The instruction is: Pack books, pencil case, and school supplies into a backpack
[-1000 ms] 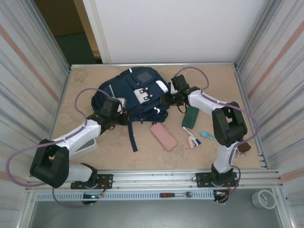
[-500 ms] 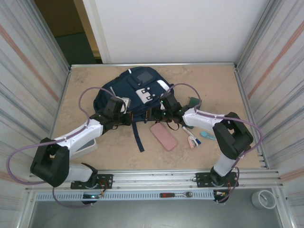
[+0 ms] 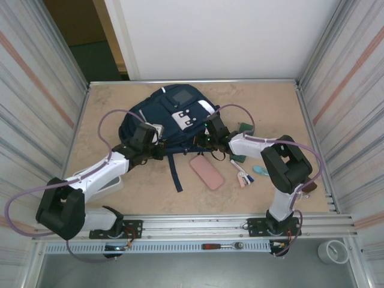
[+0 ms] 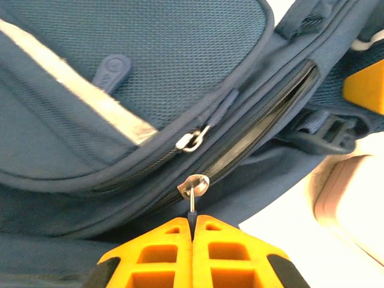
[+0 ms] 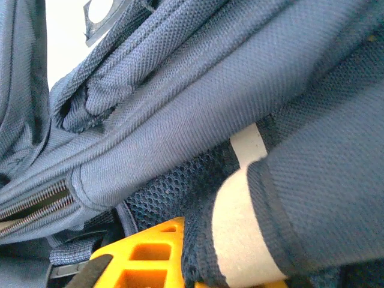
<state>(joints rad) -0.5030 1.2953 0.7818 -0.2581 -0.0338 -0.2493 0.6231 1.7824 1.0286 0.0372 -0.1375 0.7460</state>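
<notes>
Much of a dark green flat item [image 3: 242, 128] hides under the right arm. Navy with white patches, the backpack [image 3: 171, 117] lies toward the tabletop's far edge. From above the jaws are too small to read. Up close, the left gripper [image 4: 192, 225] pinches a metal zipper pull [image 4: 193, 186]. The right gripper [image 5: 189, 267] is clenched on a backpack fold that covers one finger.

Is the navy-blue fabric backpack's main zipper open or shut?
Partly open: dark gap past the silver pull in the left gripper.
</notes>
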